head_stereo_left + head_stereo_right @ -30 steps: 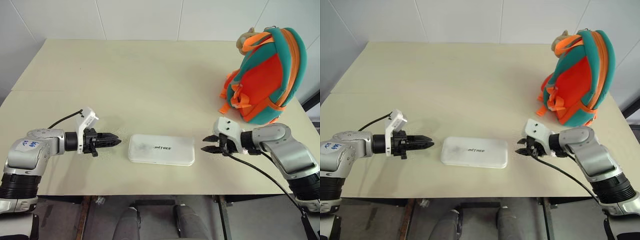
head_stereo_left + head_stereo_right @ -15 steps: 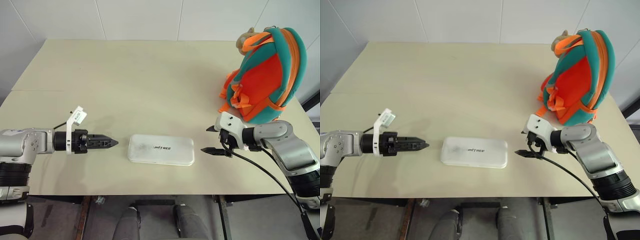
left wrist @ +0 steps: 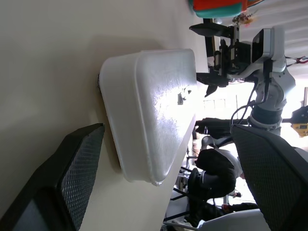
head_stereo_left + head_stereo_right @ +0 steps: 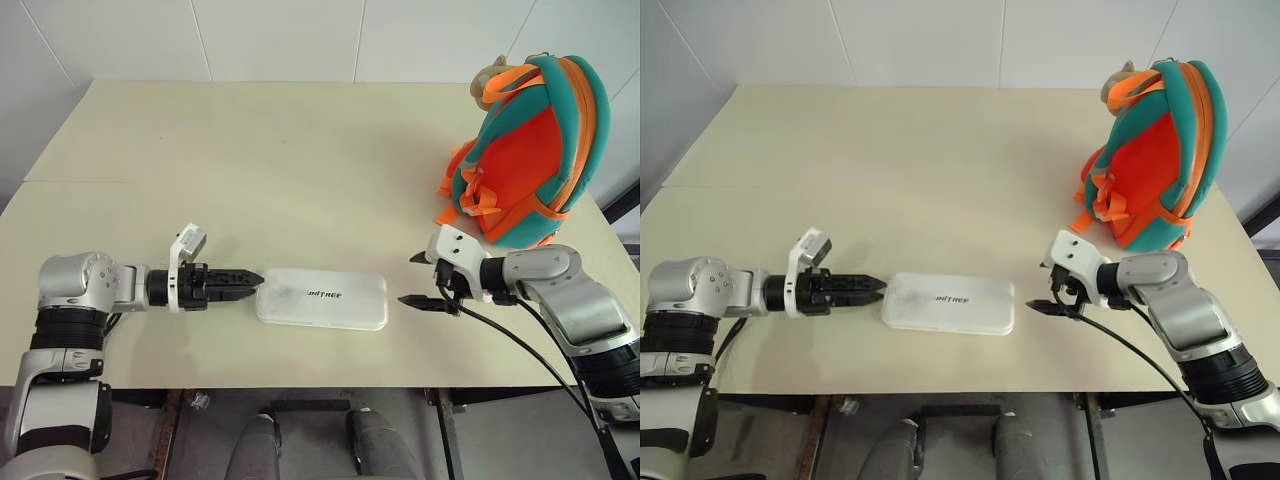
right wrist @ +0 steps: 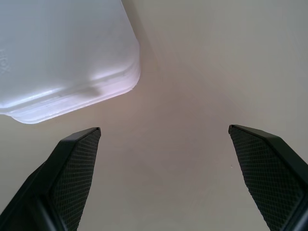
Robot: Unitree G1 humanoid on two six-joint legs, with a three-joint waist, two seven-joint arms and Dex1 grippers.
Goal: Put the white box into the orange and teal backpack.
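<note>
Left gripper (image 4: 252,279) nearer white box (image 4: 322,298).

There is one table (image 4: 300,150). On it lies one white box (image 4: 322,298) and stands one orange and teal backpack (image 4: 525,150), with one plush toy (image 4: 488,72) at its top. Two grippers are there: the left gripper (image 4: 245,281) and the right gripper (image 4: 415,279).

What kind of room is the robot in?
Probably a robot test room or lab: a plain beige table against a white wall, holding just a white box and a backpack.
</note>
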